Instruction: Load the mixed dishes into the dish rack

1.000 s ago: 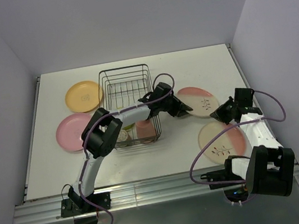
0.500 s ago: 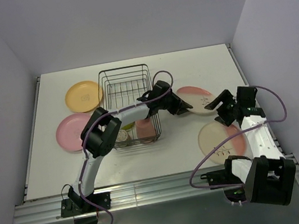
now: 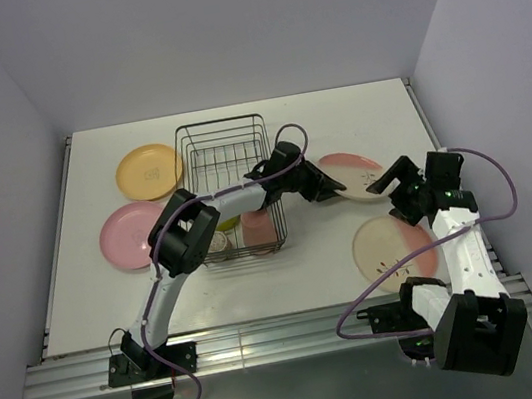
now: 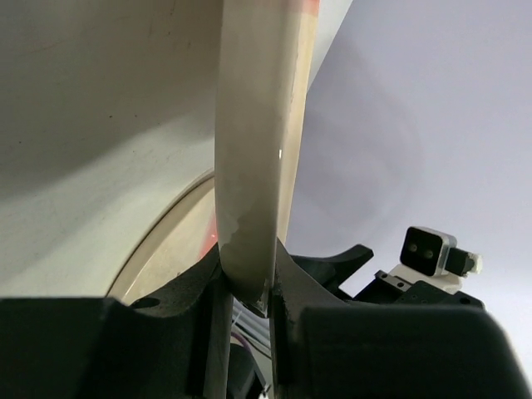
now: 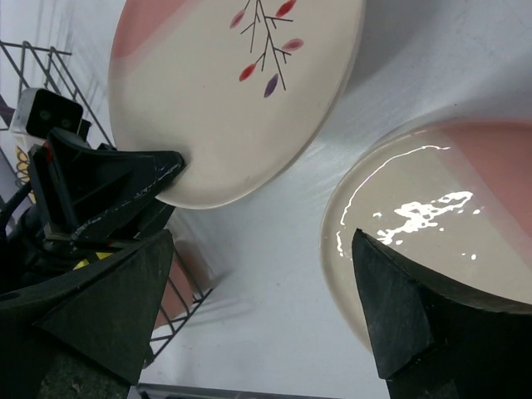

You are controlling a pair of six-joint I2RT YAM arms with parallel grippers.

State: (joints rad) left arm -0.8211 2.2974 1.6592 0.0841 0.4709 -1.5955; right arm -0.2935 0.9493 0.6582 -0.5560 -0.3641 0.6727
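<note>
My left gripper [image 3: 330, 189] is shut on the left rim of the cream-pink plate with the twig drawing [image 3: 355, 173], just right of the dish rack [image 3: 220, 131]. The left wrist view shows that plate's edge [image 4: 258, 125] pinched between my left gripper's [image 4: 249, 287] jaws. My right gripper [image 3: 392, 197] stands open by the plate's right side, holding nothing. In the right wrist view, the twig plate [image 5: 241, 91] lies ahead of my wide-open right gripper [image 5: 258, 307], with the left gripper [image 5: 108, 195] clamped on its rim. The pink-and-cream plate [image 3: 392, 248] lies flat near the right arm.
An orange-yellow plate [image 3: 148, 171] and a pink plate [image 3: 130, 234] lie left of the rack. Inside the rack's near end sit a salmon-pink cup [image 3: 258, 229] and a lime-green bowl [image 3: 219, 237]. The right wall stands close to the right arm.
My right gripper has gone from shut to wide open and risen a little. The left gripper keeps its hold on the twig plate.
</note>
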